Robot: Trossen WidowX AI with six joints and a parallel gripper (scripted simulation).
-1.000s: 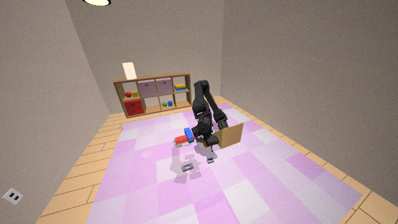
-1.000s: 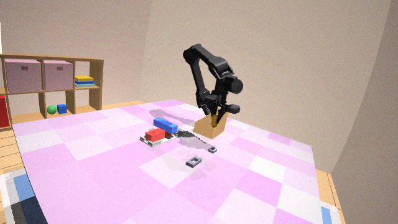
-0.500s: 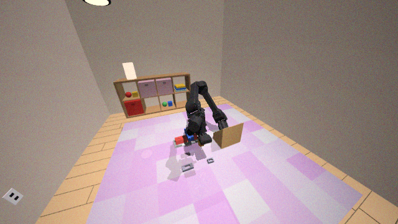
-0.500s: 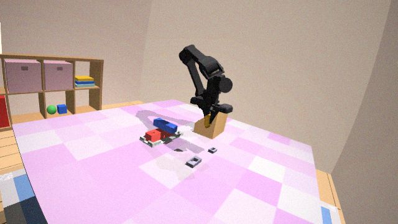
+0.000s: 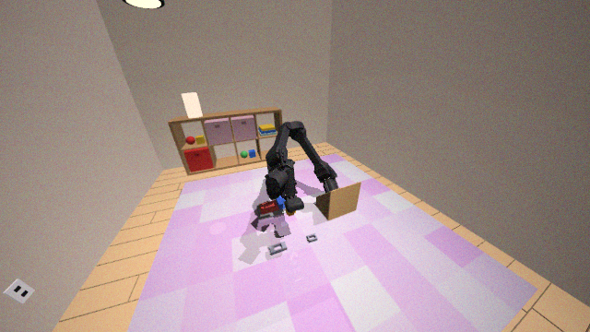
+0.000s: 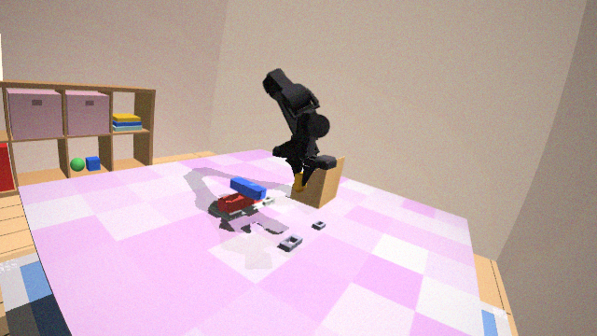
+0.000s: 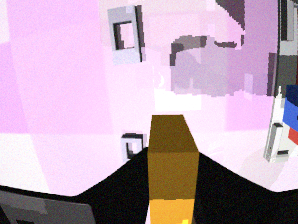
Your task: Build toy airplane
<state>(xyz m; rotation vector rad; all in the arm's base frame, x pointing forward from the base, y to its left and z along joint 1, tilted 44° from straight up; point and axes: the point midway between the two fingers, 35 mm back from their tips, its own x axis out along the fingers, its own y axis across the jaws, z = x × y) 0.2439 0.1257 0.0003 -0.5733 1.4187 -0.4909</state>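
The red fuselage (image 5: 268, 207) (image 6: 236, 203) (image 7: 294, 136) lies in the low grey and white cradle (image 6: 268, 201) (image 7: 274, 145). The blue wing (image 5: 280, 203) (image 6: 248, 188) (image 7: 290, 115) lies crosswise on top of the fuselage; its tab and socket are hidden. My gripper (image 5: 290, 210) (image 6: 300, 179) (image 7: 168, 153) is shut on the orange-yellow tail fin (image 6: 298, 183) (image 7: 171, 210), which is held upright between the fingers, above the mat and beside the nose end of the cradle. In the wrist view the cradle is at the right edge. The fin's tab and the tail socket are not visible.
A brown upright block (image 5: 346, 202) (image 6: 331, 183) stands close behind and beside the gripper. A larger grey holder (image 5: 272, 252) (image 6: 284, 245) (image 7: 125, 56) and a smaller one (image 5: 308, 239) (image 6: 314, 226) (image 7: 125, 149) lie on the pink and white mat (image 5: 313, 318) (image 6: 163, 289). A shelf is far back.
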